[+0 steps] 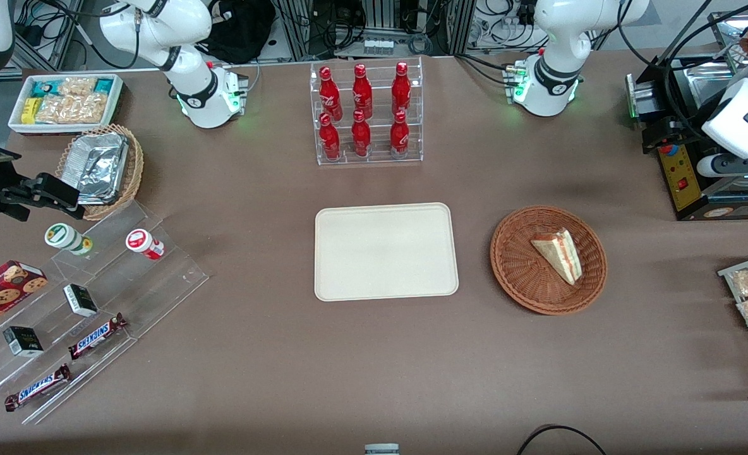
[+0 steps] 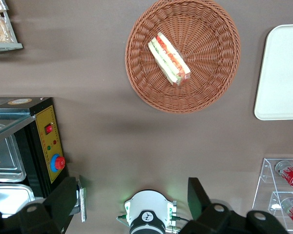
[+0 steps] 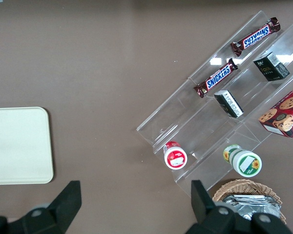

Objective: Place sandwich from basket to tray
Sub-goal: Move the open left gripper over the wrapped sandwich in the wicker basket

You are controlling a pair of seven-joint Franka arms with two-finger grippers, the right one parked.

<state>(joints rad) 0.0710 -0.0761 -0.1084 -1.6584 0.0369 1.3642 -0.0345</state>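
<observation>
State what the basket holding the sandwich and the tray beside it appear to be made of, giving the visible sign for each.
The basket looks like woven wicker, reddish-brown: ribbed strands circle its wall. The tray seems to be moulded plastic or pulp fibre, cream and matte, with a smooth rounded rim; which one is unclear. The sandwich lies in the basket. The tool hangs open, high above the table.
</observation>
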